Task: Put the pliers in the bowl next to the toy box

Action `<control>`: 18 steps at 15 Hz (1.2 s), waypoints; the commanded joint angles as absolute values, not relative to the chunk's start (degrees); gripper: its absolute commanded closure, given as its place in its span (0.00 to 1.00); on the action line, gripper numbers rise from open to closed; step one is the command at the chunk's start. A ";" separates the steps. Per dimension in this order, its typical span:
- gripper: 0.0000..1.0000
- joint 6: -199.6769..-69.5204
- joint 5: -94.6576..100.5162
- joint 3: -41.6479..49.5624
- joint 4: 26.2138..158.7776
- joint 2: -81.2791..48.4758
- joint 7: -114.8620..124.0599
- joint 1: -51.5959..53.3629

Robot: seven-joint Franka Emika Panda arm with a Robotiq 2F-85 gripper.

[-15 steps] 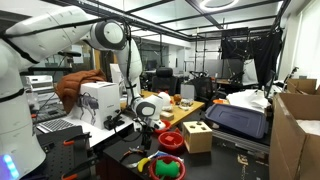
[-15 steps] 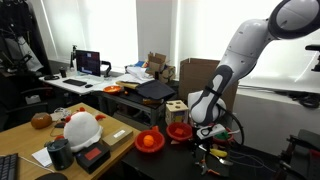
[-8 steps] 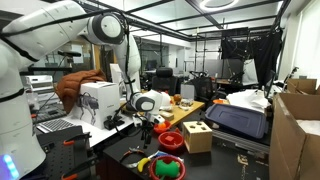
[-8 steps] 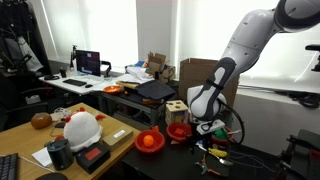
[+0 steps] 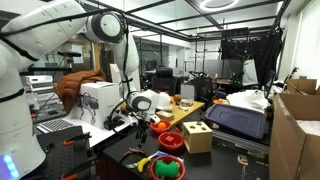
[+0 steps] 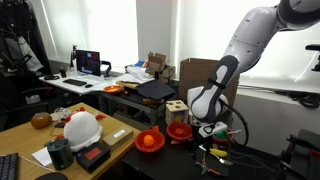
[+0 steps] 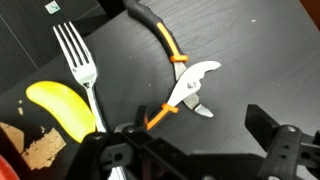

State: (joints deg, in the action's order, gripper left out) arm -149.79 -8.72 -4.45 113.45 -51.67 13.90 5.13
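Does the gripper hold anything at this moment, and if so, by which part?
Nothing is held. The gripper is open above the pliers, which lie on the black table beside a fork.

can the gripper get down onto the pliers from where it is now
Probably yes: the open gripper hangs right above the pliers, nothing covers them, and the fork lies clear beside.

Pliers flat on the dark tabletop; bowl and toy box standing together.

The metal pliers with black-and-orange handles (image 7: 186, 86) lie flat in the wrist view. Their handles are spread apart and the grey head points toward the right of that view. In both exterior views the small round red bowl (image 5: 172, 141) (image 6: 180, 130) sits upright just beside the light wooden cube toy box (image 5: 197, 136) (image 6: 176, 108), whose top has shape-sorter holes.
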 commanded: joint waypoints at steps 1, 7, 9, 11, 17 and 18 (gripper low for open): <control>0.00 -151.52 -12.21 -6.24 118.46 -48.32 13.67 4.07; 0.00 -156.55 -20.33 -6.59 119.13 -49.45 18.24 4.39; 0.00 -156.28 -21.47 -6.41 117.57 -51.16 19.13 4.30; 0.00 -156.17 -22.60 -6.00 117.13 -52.14 21.08 4.62; 0.00 -157.30 -26.49 -7.89 116.65 -54.51 21.16 2.31; 0.00 -156.69 -26.65 -8.49 116.14 -55.08 20.28 1.65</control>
State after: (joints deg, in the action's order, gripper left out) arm -156.62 -25.22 -6.74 116.93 -54.03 20.64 3.55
